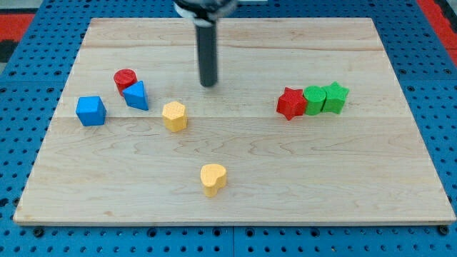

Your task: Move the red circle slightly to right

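- The red circle (pixel 125 78) sat near the board's (pixel 235 203) left side, toward the view's top, with a blue wedge-like block (pixel 136 95) touching it on its lower right
- That blue neighbour probably mattered: a push to the right would likely drag or bump it along
- A blue cube (pixel 91 111) lay down and left of the pair; a yellow block (pixel 174 116) sat to their right, and a yellow heart (pixel 213 178) lay lower, near the middle
- A red star (pixel 290 103), a green circle (pixel 313 100) and a green star (pixel 335 97) stood in a touching row on the right, well apart from the task
- My tip (pixel 208 84) was a plain rod with nothing to open or grasp; it touched no block, standing right of the red circle, so I judged it needed to reach the circle's left side first
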Controlling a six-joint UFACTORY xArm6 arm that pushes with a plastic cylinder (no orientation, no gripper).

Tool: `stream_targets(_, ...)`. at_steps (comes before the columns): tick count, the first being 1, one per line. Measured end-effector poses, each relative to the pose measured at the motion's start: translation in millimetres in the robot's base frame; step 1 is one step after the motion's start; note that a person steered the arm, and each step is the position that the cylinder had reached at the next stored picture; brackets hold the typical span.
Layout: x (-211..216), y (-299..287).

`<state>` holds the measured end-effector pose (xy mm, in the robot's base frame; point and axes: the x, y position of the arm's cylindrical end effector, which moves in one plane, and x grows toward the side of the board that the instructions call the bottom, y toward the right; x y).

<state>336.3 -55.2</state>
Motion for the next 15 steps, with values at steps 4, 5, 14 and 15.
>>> stream_targets(4, 15.4, -212.4)
stream_targets(5, 15.4, -213.1)
stream_targets(14, 38.6, -56.6)
stream_targets(15, 38.6, -9.0)
